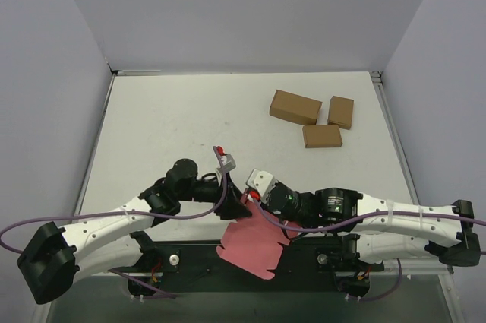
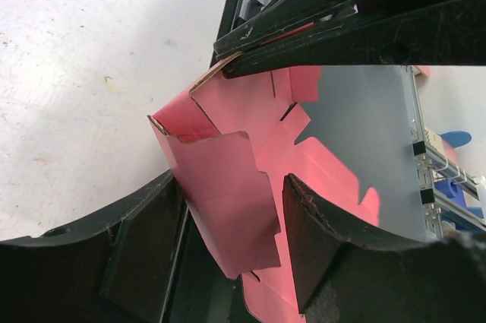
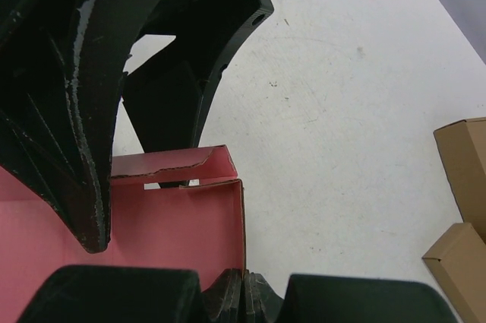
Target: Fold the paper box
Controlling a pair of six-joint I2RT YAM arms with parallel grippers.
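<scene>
1. The paper box (image 1: 254, 251) looks like thin, light card, floppy except along its creases and likely to tear at the notches, so it is best pinched on a panel edge near a fold
2. It is pink-red and mostly flat, with notched tabs and one flap raised
3. It overhangs the near edge of the table (image 1: 175, 110), between the arms
4. The right gripper (image 3: 243, 289) is clamped on its edge, and the left gripper (image 2: 231, 216) gapes wide around the raised flap
</scene>
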